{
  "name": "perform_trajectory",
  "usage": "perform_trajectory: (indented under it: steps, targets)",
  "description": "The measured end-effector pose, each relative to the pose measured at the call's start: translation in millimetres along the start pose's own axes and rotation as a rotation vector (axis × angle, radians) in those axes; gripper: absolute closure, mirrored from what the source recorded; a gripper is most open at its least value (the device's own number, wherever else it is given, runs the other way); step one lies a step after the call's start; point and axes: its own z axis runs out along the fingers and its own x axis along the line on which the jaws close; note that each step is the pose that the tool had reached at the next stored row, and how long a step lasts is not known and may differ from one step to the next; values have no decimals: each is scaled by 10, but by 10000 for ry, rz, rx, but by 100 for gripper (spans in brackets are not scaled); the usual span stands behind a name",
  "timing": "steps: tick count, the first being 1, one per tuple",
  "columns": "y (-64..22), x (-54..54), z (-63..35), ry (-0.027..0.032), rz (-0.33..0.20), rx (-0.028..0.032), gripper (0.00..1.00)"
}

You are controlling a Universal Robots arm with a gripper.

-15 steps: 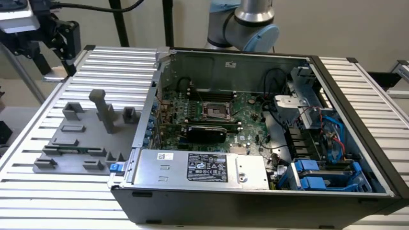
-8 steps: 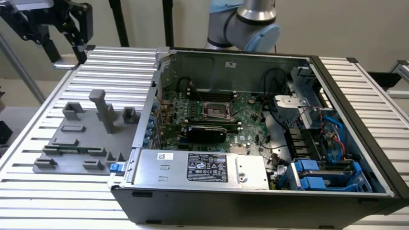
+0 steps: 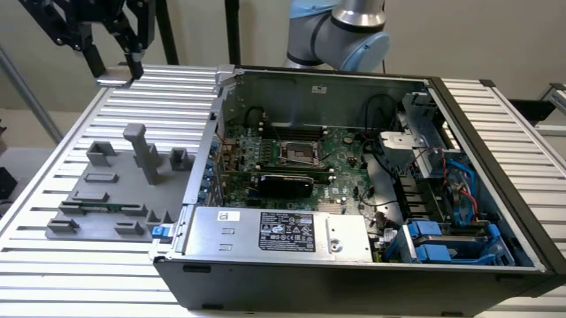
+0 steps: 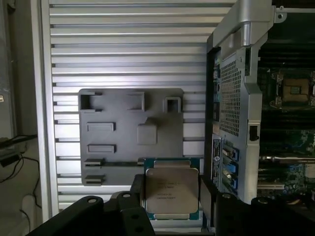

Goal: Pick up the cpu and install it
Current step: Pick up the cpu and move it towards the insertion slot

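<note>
Pincer (image 4: pixel 171 204) clamped on the cpu (image 4: pixel 171 189), held above the bench's (image 3: pixel 53 265) far corner. Pickup done; socket (image 3: pixel 298 154) looks empty, install not yet done.

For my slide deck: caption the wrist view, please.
Shiny silver-grey square cpu gripped in black jaws, with grey moulded parts tray and open computer case beyond.

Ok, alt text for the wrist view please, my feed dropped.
The cpu, silver top facing the camera, is gripped in the black tool. Beyond it lies a grey fixture tray on a ribbed metal table, with the open computer case and its motherboard socket beside the tray.
</note>
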Motion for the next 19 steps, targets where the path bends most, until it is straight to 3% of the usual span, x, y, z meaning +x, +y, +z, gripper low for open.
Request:
perform_trajectory:
  steps: [19]
  targets:
    - [32,-860,5,7,1,1,46]
